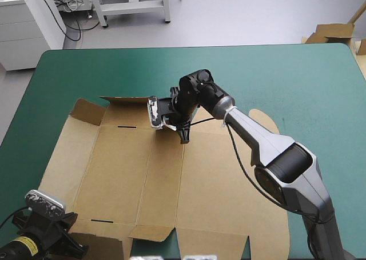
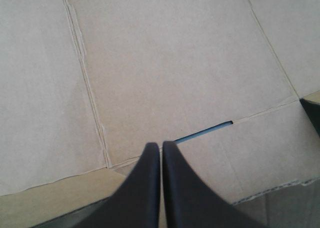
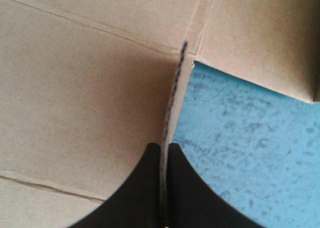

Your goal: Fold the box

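While laid flat toward the near left corner of the desk [image 1: 297, 83], judged brown box [image 1: 143, 174] light, stiff across panels, weak at creases. Found right gripper [image 3: 164, 147] nipping a raised far flap edge. Found left gripper [image 2: 161, 144] fully closed, holding nothing, above the box. Advise gripping flap edges only.

The counter [image 1: 286, 77] wears a teal-green cover, and pieces of more brown board [image 1: 333, 32] show just beyond its far right corner.

Bare teal-green cover [image 1: 309, 83] lies far and right; the box [image 1: 143, 174], flap [image 1: 123, 100] raised, and right arm [image 1: 257, 140] bar the middle.
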Available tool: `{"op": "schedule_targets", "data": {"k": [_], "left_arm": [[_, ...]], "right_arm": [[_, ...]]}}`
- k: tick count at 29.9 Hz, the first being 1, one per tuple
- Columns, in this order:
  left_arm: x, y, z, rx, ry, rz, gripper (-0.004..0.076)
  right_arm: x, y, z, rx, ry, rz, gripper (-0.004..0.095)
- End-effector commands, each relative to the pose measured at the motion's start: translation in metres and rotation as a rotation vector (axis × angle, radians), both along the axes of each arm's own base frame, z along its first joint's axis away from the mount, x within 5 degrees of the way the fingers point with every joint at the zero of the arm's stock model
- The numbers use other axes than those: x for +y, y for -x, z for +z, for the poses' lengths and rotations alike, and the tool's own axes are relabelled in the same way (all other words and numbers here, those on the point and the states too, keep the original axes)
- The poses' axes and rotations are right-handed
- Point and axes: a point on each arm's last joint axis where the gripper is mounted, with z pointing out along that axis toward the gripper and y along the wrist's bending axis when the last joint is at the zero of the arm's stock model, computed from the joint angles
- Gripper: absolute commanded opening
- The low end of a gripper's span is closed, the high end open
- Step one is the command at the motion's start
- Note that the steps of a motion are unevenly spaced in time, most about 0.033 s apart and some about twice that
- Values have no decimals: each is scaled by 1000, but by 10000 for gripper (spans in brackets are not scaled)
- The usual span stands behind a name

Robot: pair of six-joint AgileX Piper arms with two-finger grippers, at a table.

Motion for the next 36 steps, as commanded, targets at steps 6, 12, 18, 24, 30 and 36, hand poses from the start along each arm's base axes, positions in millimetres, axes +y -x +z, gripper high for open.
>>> {"op": "schedule_targets", "data": {"k": [6, 12, 18, 24, 30, 36], "left_arm": [[-2, -4, 11, -64, 31, -1, -8], [-2, -4, 11, -64, 31, -1, -8], [-2, -4, 11, -64, 31, -1, -8], [-2, -4, 11, -64, 31, -1, -8], [-2, -4, 11, -64, 31, -1, -8], [-2, -4, 11, -64, 31, -1, -8]], "right_arm": [[2, 14, 43, -26, -143, 27, -21], [3, 14, 43, -31, -149, 23, -13], [4, 11, 45, -42, -181, -18, 214], [3, 8, 45, -45, -189, -83, 357], [-21, 1, 76, -117, -238, -360, 314], [-85, -5, 131, -226, -321, -609, 192]]}}
